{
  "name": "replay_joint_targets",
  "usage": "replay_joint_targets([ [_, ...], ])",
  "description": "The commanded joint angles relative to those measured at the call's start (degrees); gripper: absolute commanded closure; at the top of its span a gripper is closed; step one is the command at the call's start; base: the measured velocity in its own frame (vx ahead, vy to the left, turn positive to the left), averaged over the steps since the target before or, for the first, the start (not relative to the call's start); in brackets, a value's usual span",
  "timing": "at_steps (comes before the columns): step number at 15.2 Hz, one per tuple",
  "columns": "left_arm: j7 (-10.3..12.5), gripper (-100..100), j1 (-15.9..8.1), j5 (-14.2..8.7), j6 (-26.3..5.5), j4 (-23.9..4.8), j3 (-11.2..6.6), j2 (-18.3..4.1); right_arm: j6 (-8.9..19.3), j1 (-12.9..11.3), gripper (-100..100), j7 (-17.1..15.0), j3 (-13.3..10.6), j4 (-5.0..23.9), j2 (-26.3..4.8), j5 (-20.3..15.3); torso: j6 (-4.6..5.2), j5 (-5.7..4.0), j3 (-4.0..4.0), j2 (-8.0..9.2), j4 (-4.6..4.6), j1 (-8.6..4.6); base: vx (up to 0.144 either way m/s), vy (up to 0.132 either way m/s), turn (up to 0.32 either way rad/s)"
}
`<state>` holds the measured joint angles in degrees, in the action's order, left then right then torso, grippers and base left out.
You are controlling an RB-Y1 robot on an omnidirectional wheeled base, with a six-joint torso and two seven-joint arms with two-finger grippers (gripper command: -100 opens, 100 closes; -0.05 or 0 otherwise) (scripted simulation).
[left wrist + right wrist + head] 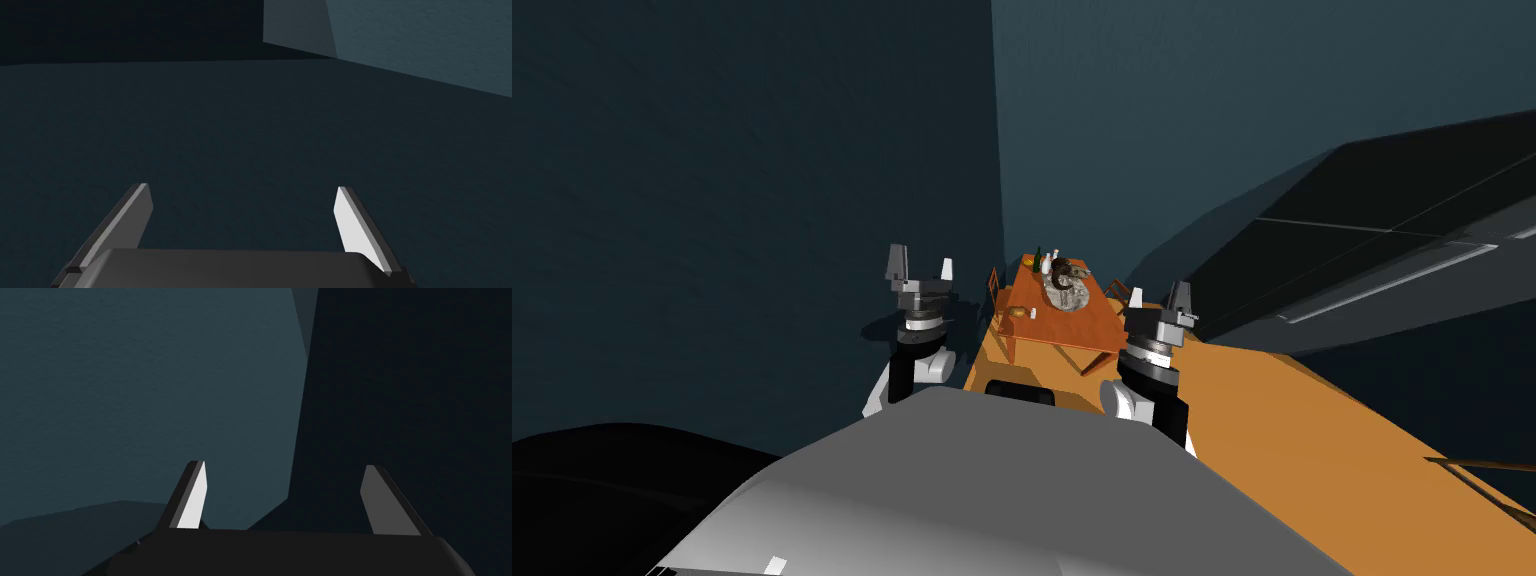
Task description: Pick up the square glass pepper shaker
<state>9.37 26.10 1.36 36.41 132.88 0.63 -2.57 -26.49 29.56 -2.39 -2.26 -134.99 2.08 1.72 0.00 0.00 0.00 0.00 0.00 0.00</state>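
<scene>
Far ahead in the head view stands an orange-brown table (1082,325) with small items on it. At its far end are a dark green bottle (1038,261) and small white bottle-like shapes (1050,262); which one is the pepper shaker I cannot tell at this distance. A grey round mat with a dark object (1065,290) lies in the table's middle. My left gripper (920,268) is raised and open, well to the left of the table. My right gripper (1157,297) is open beside the table's right edge. Both hold nothing.
Chairs (997,290) stand at the table's left and right sides. A small pale item (1020,313) lies near the table's left edge. An orange floor (1312,440) runs from me to the table. Dark blue-grey walls close in on the left, and a dark long counter-like block (1392,250) runs on the right.
</scene>
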Motion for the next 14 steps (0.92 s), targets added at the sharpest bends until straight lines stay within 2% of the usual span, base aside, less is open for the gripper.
replay_joint_targets([
  [1, 0.00, 0, 0.00, 0.00, 0.00, 0.00, 0.00, 0.00, -0.02, -0.23, -100, -0.56, -0.03, 0.71, -2.00, 0.53, 0.00, 0.00, 0.00, 0.00, 0.00, 0.00, 0.002, -0.001, 0.048],
  [2, 0.00, 0, 0.00, 0.00, 0.00, 0.00, 0.00, 0.00, -0.04, -0.46, -100, -1.13, -0.07, 1.43, -3.50, 1.07, -0.01, 0.00, 0.00, 0.00, 0.00, -0.01, 0.004, -0.005, 0.108],
  [3, 0.00, 0, 0.00, 0.00, 0.00, 0.00, 0.00, 0.00, -0.04, -0.46, -100, -1.13, -0.07, 1.43, -3.50, 1.07, -0.02, -0.01, -0.01, -0.02, 0.00, -0.03, 0.005, -0.009, 0.083],
  [5, 0.00, 0, 0.00, 0.00, 0.00, 0.00, 0.00, 0.00, -0.10, -1.14, -100, -2.82, -0.18, 3.57, -6.52, 2.65, -0.02, -0.01, -0.02, -0.03, -0.01, -0.06, 0.006, -0.013, 0.121],
  [6, 0.00, 0, -0.01, 0.00, 0.00, 0.00, 0.00, 0.00, -0.10, -1.14, -100, -2.82, -0.18, 3.57, -6.54, 2.65, -0.03, -0.02, -0.02, -0.04, -0.01, -0.08, 0.008, -0.016, 0.120],
  [9, 0.00, 0, -0.01, 0.00, 0.00, 0.00, 0.00, 0.00, -0.24, -2.65, -100, -6.51, -0.44, 7.89, -10.49, 6.14, -0.04, -0.02, -0.04, -0.06, -0.02, -0.11, 0.011, -0.020, 0.205],
  [10, 0.00, 0, -0.01, 0.00, 0.00, 0.00, 0.00, 0.00, -0.24, -2.65, -100, -6.54, -0.44, 8.29, -10.49, 6.14, -0.05, -0.03, -0.04, -0.07, -0.02, -0.12, 0.014, -0.028, 0.164],
  [11, 0.00, 0, 0.00, 0.00, 0.00, 0.00, 0.00, 0.00, -0.29, -3.27, -100, -8.06, -0.55, 10.16, -11.62, 7.58, -0.02, -0.03, -0.05, -0.08, -0.02, -0.14, 0.013, -0.026, 0.154],
  [12, 0.00, 0, 0.00, 0.00, 0.00, 0.00, 0.00, 0.00, -0.29, -3.27, -100, -8.06, -0.55, 10.22, -11.62, 7.58, -0.03, -0.03, -0.05, -0.09, -0.02, -0.14, 0.010, -0.024, 0.125],
  [14, 0.00, 0, 0.00, 0.00, 0.00, 0.00, 0.00, 0.00, -0.42, -4.65, -100, -11.11, -0.78, 14.00, -13.62, 10.70, -0.03, -0.03, -0.05, -0.08, -0.02, -0.12, 0.010, -0.019, 0.221],
])
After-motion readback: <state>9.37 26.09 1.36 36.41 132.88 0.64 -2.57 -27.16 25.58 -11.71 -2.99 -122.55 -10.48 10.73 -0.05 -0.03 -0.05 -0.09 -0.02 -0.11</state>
